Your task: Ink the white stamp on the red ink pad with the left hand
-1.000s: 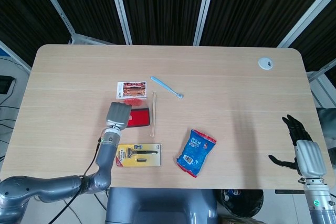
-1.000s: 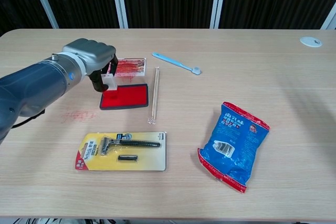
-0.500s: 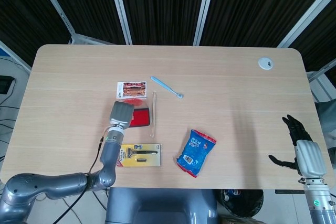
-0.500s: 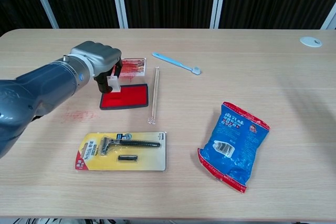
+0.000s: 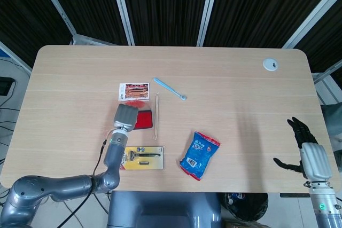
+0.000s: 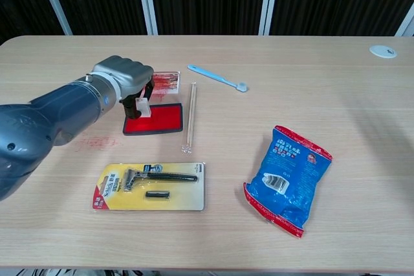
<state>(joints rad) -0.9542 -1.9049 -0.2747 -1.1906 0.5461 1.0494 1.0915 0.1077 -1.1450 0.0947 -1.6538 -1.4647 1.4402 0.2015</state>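
My left hand point(image 6: 126, 79) grips the white stamp point(image 6: 143, 106), whose lower end rests on the left part of the red ink pad point(image 6: 162, 118). In the head view the left hand point(image 5: 125, 116) covers the stamp and the pad's left half, and only the right part of the red ink pad point(image 5: 144, 120) shows. My right hand point(image 5: 305, 150) hangs off the table's right front corner, fingers spread, holding nothing. The chest view does not show it.
A red-printed card point(image 6: 165, 81) lies just behind the pad. A thin clear rod point(image 6: 191, 117) lies along the pad's right side. A packaged razor point(image 6: 152, 186) sits in front, a blue snack bag point(image 6: 287, 178) to the right, and a light-blue toothbrush point(image 6: 217, 77) behind.
My left hand has shifted right and down with the stamp, from above the pad's left edge onto the pad surface. The right hand has not moved.
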